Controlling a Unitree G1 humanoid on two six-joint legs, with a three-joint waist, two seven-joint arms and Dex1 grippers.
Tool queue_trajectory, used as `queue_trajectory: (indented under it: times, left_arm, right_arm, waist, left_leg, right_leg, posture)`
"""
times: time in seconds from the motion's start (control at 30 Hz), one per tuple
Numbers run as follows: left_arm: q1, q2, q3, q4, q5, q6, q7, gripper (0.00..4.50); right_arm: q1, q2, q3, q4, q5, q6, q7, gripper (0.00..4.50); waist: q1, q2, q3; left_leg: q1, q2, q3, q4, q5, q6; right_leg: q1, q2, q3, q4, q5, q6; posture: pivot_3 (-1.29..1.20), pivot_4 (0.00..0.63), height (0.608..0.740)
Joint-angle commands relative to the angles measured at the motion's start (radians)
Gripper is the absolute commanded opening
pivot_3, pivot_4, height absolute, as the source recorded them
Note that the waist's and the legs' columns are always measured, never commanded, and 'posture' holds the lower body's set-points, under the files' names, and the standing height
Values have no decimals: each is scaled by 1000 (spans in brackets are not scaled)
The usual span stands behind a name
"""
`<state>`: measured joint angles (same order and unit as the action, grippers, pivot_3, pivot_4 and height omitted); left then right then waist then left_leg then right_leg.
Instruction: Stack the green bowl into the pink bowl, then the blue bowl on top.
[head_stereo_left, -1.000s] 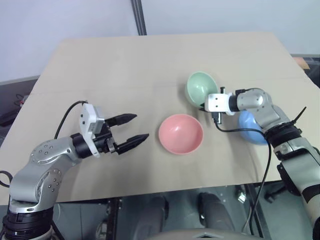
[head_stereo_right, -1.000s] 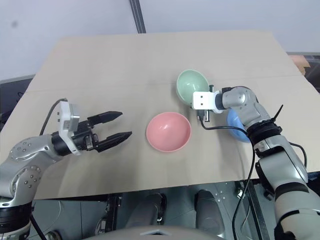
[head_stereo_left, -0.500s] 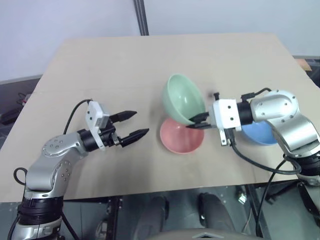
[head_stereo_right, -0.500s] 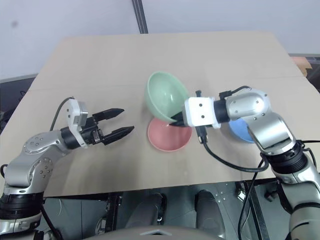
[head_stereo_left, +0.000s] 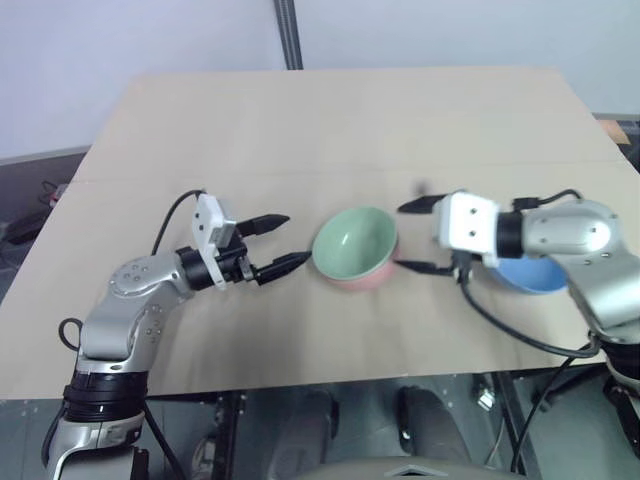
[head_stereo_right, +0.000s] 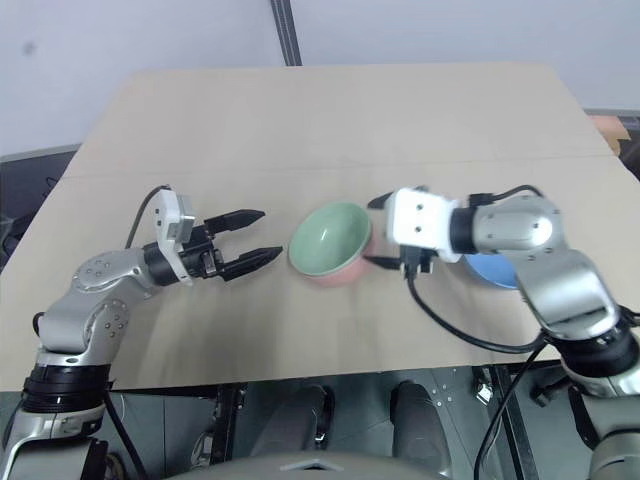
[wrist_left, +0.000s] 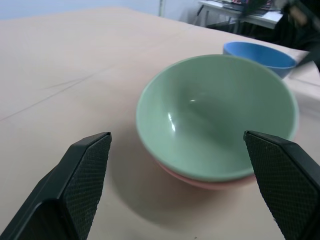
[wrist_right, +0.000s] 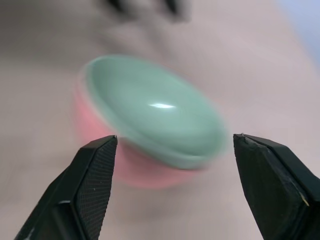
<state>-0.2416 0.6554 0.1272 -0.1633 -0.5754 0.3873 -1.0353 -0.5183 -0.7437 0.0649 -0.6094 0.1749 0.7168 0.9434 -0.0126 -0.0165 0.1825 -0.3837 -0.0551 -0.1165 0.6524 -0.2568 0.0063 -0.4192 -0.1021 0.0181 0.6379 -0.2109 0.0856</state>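
The green bowl (head_stereo_left: 355, 240) sits tilted inside the pink bowl (head_stereo_left: 357, 284), of which only a rim and lower wall show beneath it. They rest near the middle of the beige table (head_stereo_left: 300, 120). My right gripper (head_stereo_left: 403, 237) is open just right of the stack, its fingers apart and holding nothing. The blue bowl (head_stereo_left: 530, 276) stands on the table behind that wrist, partly hidden by it. My left gripper (head_stereo_left: 290, 239) is open and empty just left of the stack, pointing at it; the left wrist view looks into the green bowl (wrist_left: 215, 130), with the blue bowl (wrist_left: 260, 55) beyond.
A metal pole (head_stereo_left: 288, 35) rises behind the table's far edge. A black cable (head_stereo_left: 500, 322) loops from my right wrist down over the front edge. The far half of the table is bare wood.
My right gripper carried the green bowl from the far right over the pink bowl, set it inside, opened and drew back. My left gripper moved a little closer to the bowls.
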Motion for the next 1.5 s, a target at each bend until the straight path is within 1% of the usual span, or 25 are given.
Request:
queue_trajectory:
  times: [0.03, 0.07, 0.13, 0.2, 0.3, 0.37, 0.47, 0.5, 0.57, 0.63, 0.7, 0.87, 0.93, 1.0, 1.07, 1.13, 1.27, 1.37, 1.5]
  left_arm:
    - [-14, 3, -7, -5, 1, -38, -41, 4500]
    - [-17, 1, -10, 0, 2, -42, -46, 4500]
    - [-27, 0, -20, 11, 7, -50, -58, 4500]
    - [-33, -1, -23, 21, 10, -56, -67, 4500]
    - [-49, -3, -21, 26, -1, -48, -79, 4500]
    - [-48, 2, -20, 16, -18, -44, -107, 4500]
    - [-37, 20, -6, 1, -50, -52, -177, 4500]
    - [-36, 29, 3, -3, -69, -38, -198, 4500]
    - [-36, 45, 10, -4, -87, -27, -232, 4500]
    - [-34, 55, 10, -3, -94, -27, -251, 4500]
    - [-30, 69, 17, -11, -114, -16, -269, 4500]
    - [-14, 77, 33, -30, -143, -4, -275, 4500]
    - [-5, 75, 42, -33, -154, 1, -267, 4500]
    - [0, 70, 49, -37, -161, 4, -254, 4500]
    - [5, 67, 53, -44, -165, 8, -244, 4500]
    - [10, 65, 55, -51, -163, 9, -236, 4500]
    - [15, 62, 65, -58, -167, 15, -213, 4500]
    - [18, 61, 70, -59, -169, 16, -203, 4500]
    - [15, 58, 69, -60, -173, 16, -191, 4500]
  right_arm:
    - [88, -19, -102, -110, -81, 180, -175, 3958]
    - [134, -42, -106, -135, -125, 206, -217, 3958]
    - [219, -26, -148, -191, -114, 358, -263, 3958]
    - [259, -4, -165, -229, -97, 457, -298, 3958]
    - [327, 63, -158, -257, -85, 568, -360, 3958]
    - [337, 104, -150, -247, -78, 601, -393, 3958]
    - [334, 139, -137, -215, -66, 615, -422, 3198]
    - [333, 144, -134, -204, -64, 613, -429, 2654]
    - [334, 140, -127, -188, -60, 603, -439, 1912]
    - [335, 134, -124, -182, -54, 595, -446, 1032]
    - [330, 123, -124, -169, -49, 584, -452, 57]
    - [319, 73, -123, -147, -47, 514, -454, 57]
    - [290, 55, -126, -154, -33, 428, -426, 57]
    - [248, 74, -137, -183, 23, 338, -376, 57]
    - [200, 114, -139, -211, 87, 209, -322, 57]
    - [156, 167, -153, -221, 202, 184, -260, 57]
    - [113, 164, -83, -253, 294, 181, -200, 57]
    - [120, 161, -27, -249, 348, 183, -171, 57]
    - [117, 127, 55, -163, 332, 110, -113, 57]
  waist:
    - [2, 0, 0]
    - [4, 0, 0]
    - [8, 0, 0]
    - [4, 0, 0]
    - [0, 0, 0]
    - [-1, 0, 0]
    - [-2, 0, 0]
    - [-1, 0, 0]
    - [-1, 0, 0]
    - [-1, 0, 0]
    - [-1, 0, 0]
    - [-2, 0, 0]
    - [-3, 0, 0]
    - [-5, 0, 0]
    - [-7, 0, 0]
    - [-6, 0, 0]
    - [0, 0, 0]
    - [-1, 0, 0]
    - [-2, 0, 0]
  left_leg:
    - [0, 0, 0, 0, 0, 0]
    - [0, 0, 1, 0, 0, 0]
    - [-1, -1, 2, 0, 0, 0]
    - [-1, -1, 2, 0, 0, 0]
    - [0, 0, 3, 0, 0, 0]
    - [1, 0, 3, 0, 0, 0]
    - [1, 0, 4, 0, 0, 0]
    - [1, 0, 4, 0, 0, 0]
    - [0, 0, 3, 0, 0, 0]
    - [0, 0, 3, 0, 0, 0]
    - [0, 0, 3, 0, 0, 0]
    - [1, 0, 3, 0, 0, 1]
    - [1, 0, 3, 0, 0, 0]
    - [1, 0, 3, 0, 0, 1]
    - [1, 2, 4, 0, 0, 1]
    - [1, 4, 3, 0, 0, 0]
    - [1, 4, 1, 0, 0, 0]
    - [0, 4, 1, 0, 0, 0]
    - [1, 3, 2, -1, 0, 0]
  right_leg:
    - [0, 0, 0, 0, 0, 0]
    - [0, 0, -1, 0, 0, 0]
    - [0, -1, -2, 0, 0, 0]
    - [0, -1, -1, 0, 0, 0]
    - [0, -1, -1, 0, 0, 0]
    - [1, 0, -1, 0, 0, 0]
    - [1, 0, 0, 0, 0, 0]
    - [1, 0, 0, 0, 0, 0]
    - [1, 0, -1, 0, 0, 0]
    - [1, 0, -1, 0, 0, 0]
    - [1, 0, -1, 0, 0, 0]
    - [2, 0, -1, 0, 0, 0]
    - [2, 0, -1, -1, 0, 0]
    - [2, 0, -1, -1, 0, 0]
    - [2, 1, -1, -1, 0, 0]
    - [2, 3, -1, -1, 0, 0]
    - [3, 3, -2, -2, 0, 0]
    - [3, 2, -3, -4, 0, 0]
    - [3, 2, -2, -4, 0, 0]
  posture:
    - [0, 150, 740]
    - [0, 150, 740]
    - [0, 150, 740]
    - [0, 150, 740]
    - [0, 150, 740]
    - [0, 150, 740]
    - [0, 150, 740]
    - [0, 150, 740]
    - [0, 150, 740]
    - [0, 150, 740]
    - [0, 150, 740]
    - [0, 150, 740]
    - [0, 150, 740]
    - [0, 150, 740]
    - [0, 150, 740]
    - [0, 150, 740]
    - [0, 150, 740]
    - [0, 150, 740]
    - [0, 150, 740]
